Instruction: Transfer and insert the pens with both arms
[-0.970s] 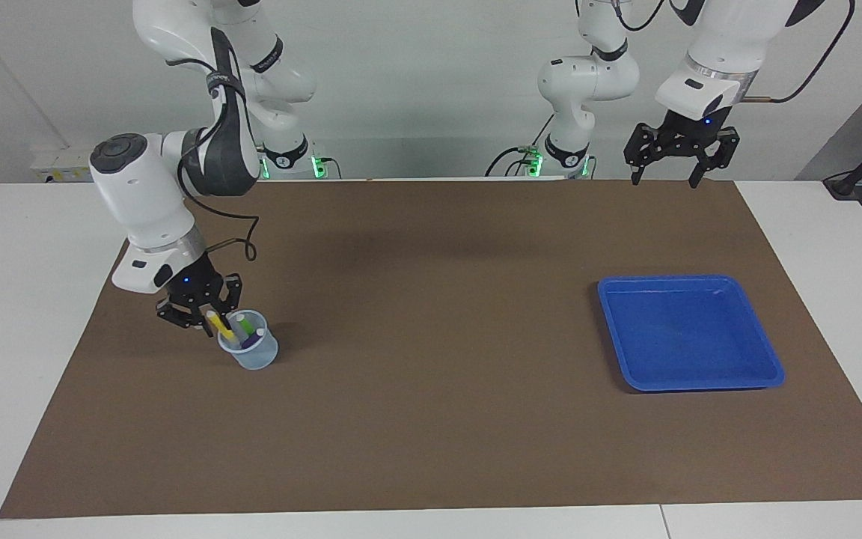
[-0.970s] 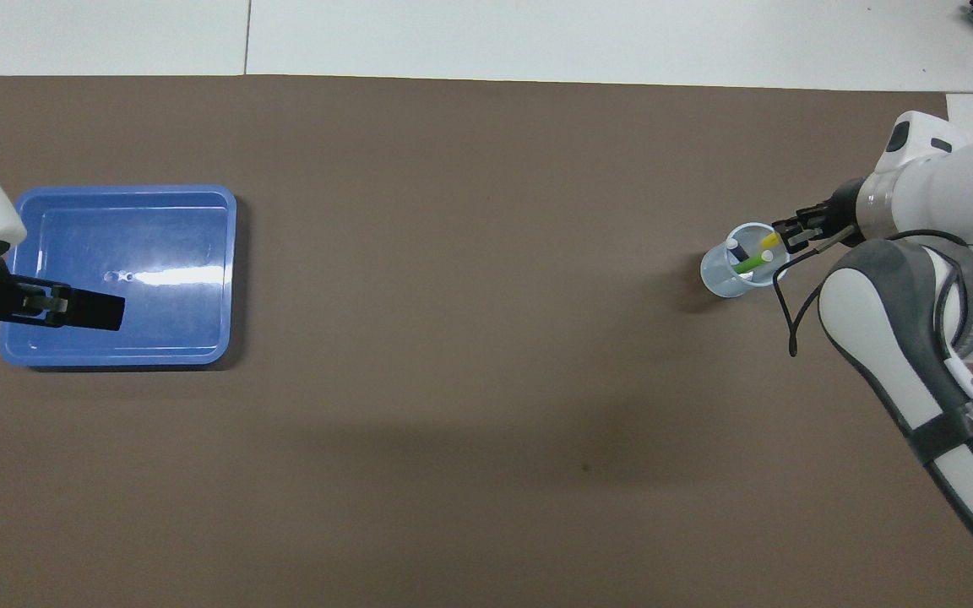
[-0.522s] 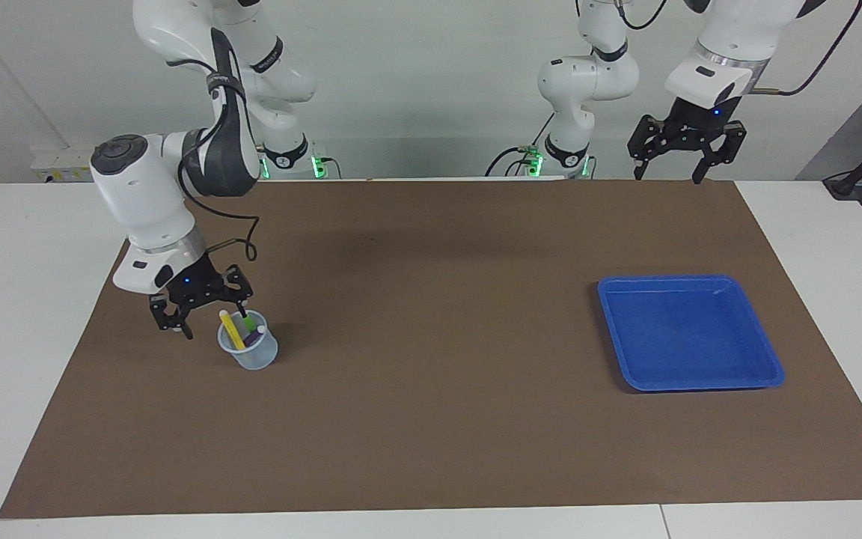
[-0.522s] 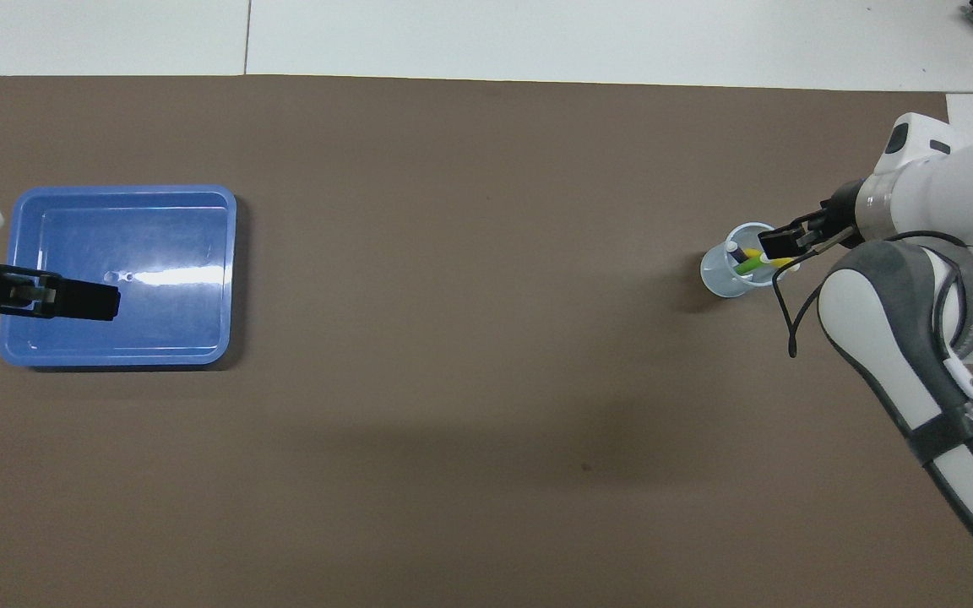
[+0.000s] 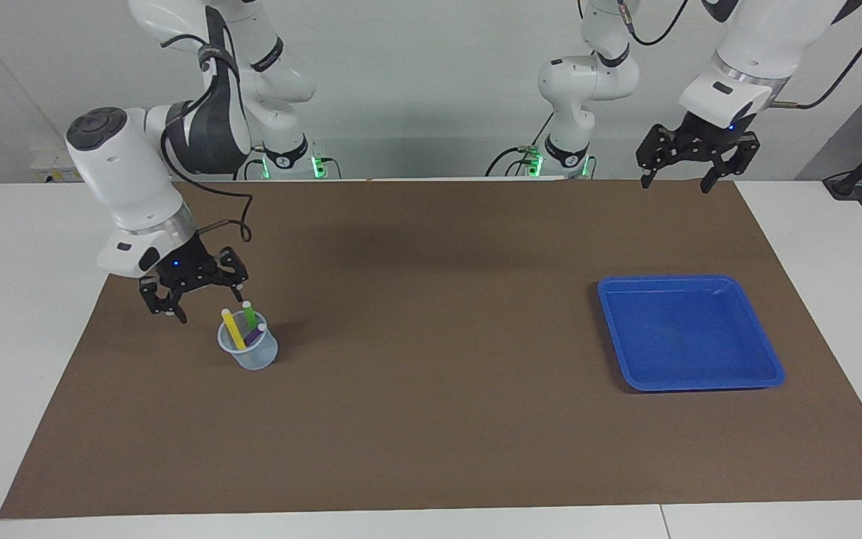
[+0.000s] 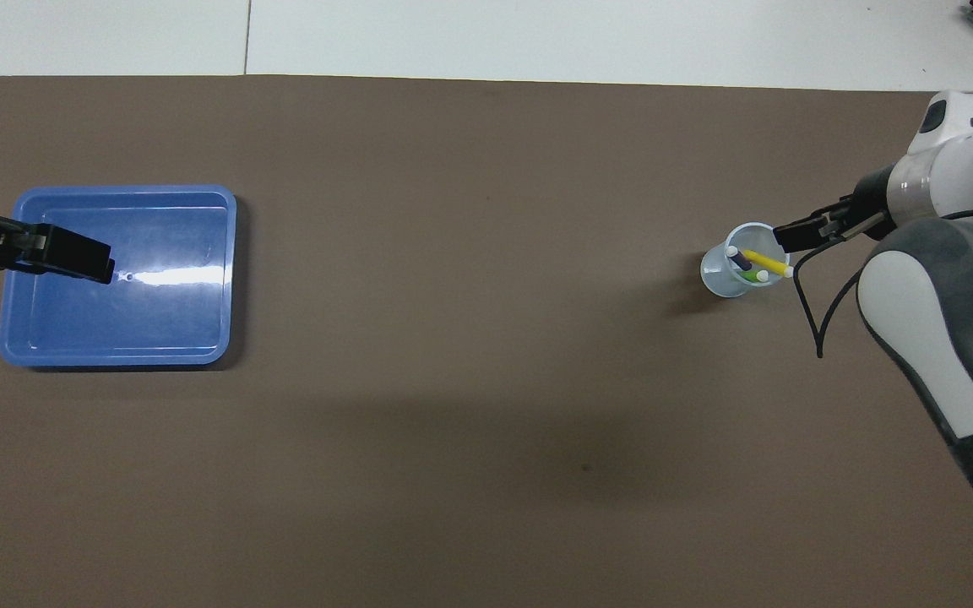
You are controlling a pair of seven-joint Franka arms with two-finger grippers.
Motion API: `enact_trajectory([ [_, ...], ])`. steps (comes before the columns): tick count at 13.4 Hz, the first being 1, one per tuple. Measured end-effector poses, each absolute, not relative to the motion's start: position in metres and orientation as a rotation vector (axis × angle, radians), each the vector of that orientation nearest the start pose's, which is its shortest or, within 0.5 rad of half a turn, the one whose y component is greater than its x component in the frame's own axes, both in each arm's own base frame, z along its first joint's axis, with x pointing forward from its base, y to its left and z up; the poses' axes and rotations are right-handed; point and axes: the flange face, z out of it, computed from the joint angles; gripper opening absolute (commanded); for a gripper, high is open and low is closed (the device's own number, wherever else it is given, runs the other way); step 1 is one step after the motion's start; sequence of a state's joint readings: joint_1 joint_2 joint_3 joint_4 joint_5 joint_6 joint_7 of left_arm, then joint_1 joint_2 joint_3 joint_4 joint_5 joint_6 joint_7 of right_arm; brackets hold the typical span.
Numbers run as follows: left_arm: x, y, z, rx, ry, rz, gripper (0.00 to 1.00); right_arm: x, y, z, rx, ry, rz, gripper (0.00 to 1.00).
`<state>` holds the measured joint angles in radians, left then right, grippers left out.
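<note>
Three pens stand tilted in a clear plastic cup (image 5: 250,353) (image 6: 725,277) at the right arm's end of the mat: a yellow pen (image 5: 233,329) (image 6: 763,263), a green pen (image 5: 249,315) (image 6: 748,275) and a purple pen (image 5: 255,335) (image 6: 740,258). My right gripper (image 5: 203,301) (image 6: 797,236) hangs open just above and beside the cup, holding nothing. High in the air at the left arm's end, my left gripper (image 5: 675,183) (image 6: 73,257) is open and empty; from overhead it overlaps the blue tray.
A blue tray (image 5: 689,280) (image 6: 231,279) with nothing in it lies at the left arm's end. A brown mat (image 5: 438,337) (image 6: 486,338) covers most of the white table. Two smaller arm bases with green lights stand at the robots' edge.
My right gripper opened, let go of the yellow pen, which now rests in the cup, then rose a little. The left gripper lifted a little.
</note>
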<state>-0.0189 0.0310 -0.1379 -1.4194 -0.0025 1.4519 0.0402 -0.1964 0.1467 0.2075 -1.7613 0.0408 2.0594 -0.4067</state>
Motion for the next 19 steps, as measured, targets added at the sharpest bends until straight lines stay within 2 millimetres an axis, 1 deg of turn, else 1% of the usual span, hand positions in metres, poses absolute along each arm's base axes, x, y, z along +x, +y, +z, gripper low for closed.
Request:
enact_trajectory([
  [2, 0.545, -0.085, 0.667, -3.133, 0.31, 0.0, 1.0, 0.611, 0.011, 0.515, -3.045, -0.56, -0.243, 1.0],
  [5, 0.545, -0.088, 0.665, -3.132, 0.318, 0.008, 1.0, 0.601, 0.029, 0.54, -3.05, -0.513, -0.219, 1.0],
  [7, 0.544, -0.09, 0.662, -3.13, 0.325, 0.021, 1.0, 0.595, 0.047, 0.566, -3.051, -0.474, -0.198, 1.0],
  [9, 0.541, -0.087, 0.655, -3.127, 0.314, 0.048, 1.0, 0.587, 0.066, 0.593, -3.054, -0.434, -0.181, 1.0],
  [10, 0.54, -0.084, 0.652, -3.126, 0.306, 0.06, 1.0, 0.582, 0.071, 0.604, -3.056, -0.419, -0.176, 1.0],
  [12, 0.537, -0.081, 0.649, -3.124, 0.298, 0.073, 1.0, 0.569, 0.073, 0.622, -3.064, -0.411, -0.161, 1.0],
  [15, 0.534, -0.083, 0.649, -3.123, 0.302, 0.074, 1.0, 0.554, 0.068, 0.644, -3.074, -0.404, -0.127, 1.0],
  [17, 0.535, -0.082, 0.649, -3.123, 0.299, 0.075, 1.0, 0.552, 0.06, 0.648, -3.085, -0.388, -0.101, 1.0],
  [19, 0.535, -0.081, 0.649, -3.123, 0.299, 0.075, 1.0, 0.551, 0.055, 0.647, -3.104, -0.38, -0.075, 1.0],
])
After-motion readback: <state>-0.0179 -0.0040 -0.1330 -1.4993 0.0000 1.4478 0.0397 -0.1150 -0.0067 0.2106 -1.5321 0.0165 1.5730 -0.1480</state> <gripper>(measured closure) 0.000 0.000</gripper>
